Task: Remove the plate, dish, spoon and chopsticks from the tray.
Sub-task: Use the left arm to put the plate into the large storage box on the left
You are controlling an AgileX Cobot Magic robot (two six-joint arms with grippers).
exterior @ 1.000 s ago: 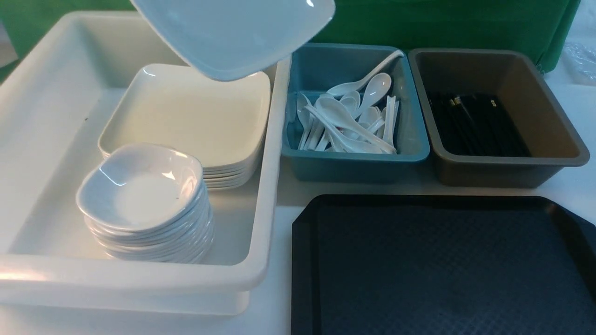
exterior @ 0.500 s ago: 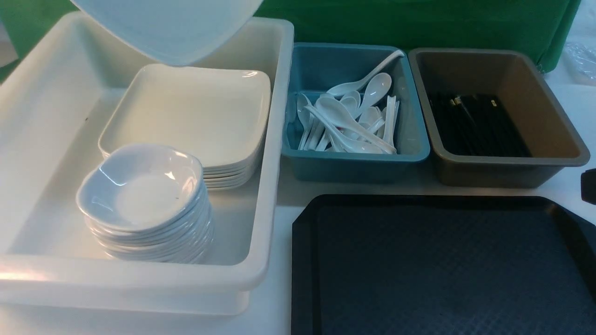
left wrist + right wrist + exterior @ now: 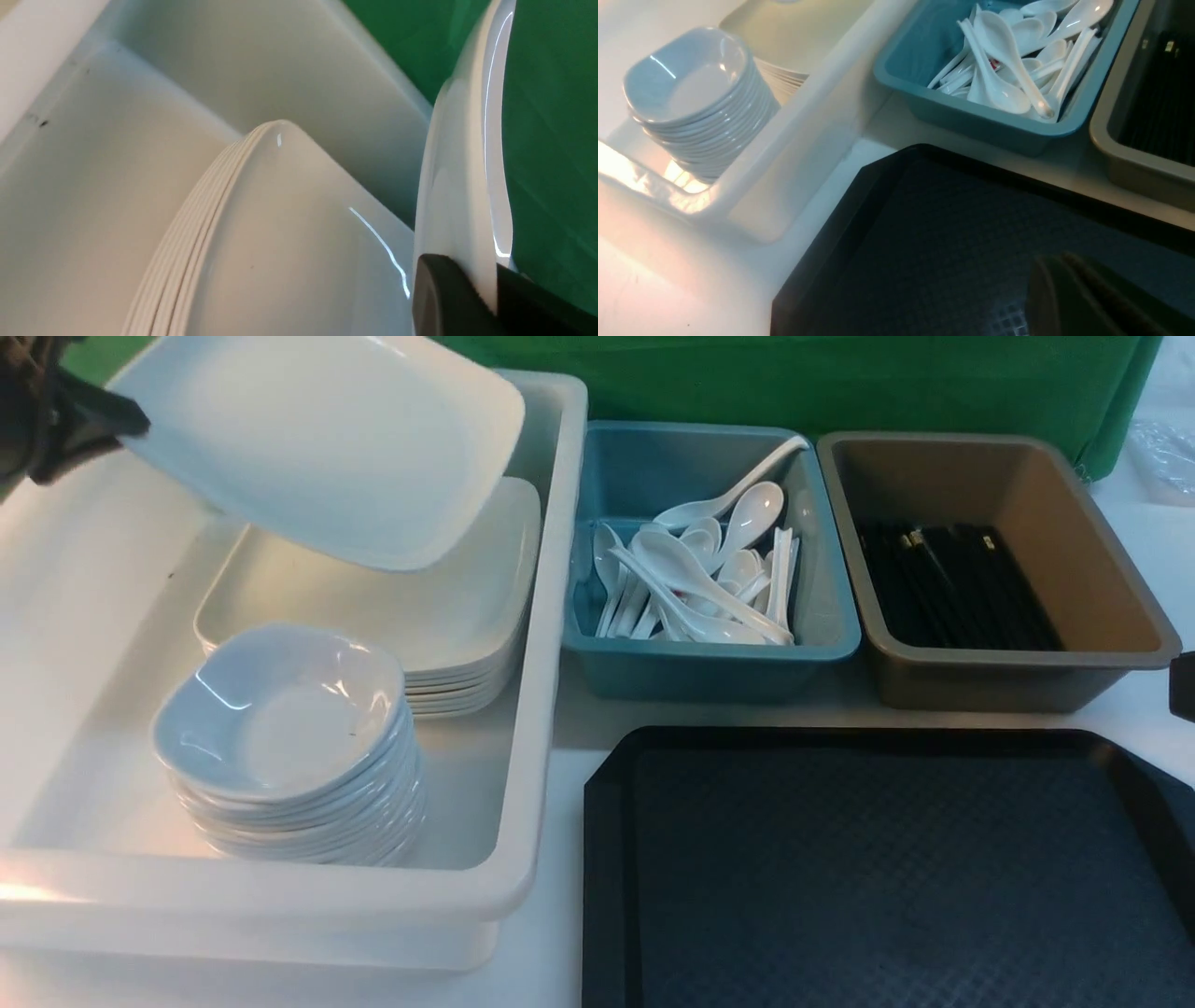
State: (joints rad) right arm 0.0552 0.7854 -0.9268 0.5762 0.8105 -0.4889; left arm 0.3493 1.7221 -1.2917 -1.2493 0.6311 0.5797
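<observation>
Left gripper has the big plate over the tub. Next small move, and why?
Probably lower and level the large glossy white square plate: the left gripper pinches its rim, and it hangs tilted above the stack of matching white plates in the deep white tub.

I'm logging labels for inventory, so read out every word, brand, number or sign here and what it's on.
No text here can be read.
Red mark on a spoon in the blue tub: too small to read.
Gold marks on the chopsticks in the brown tub: too blurred to read.
</observation>
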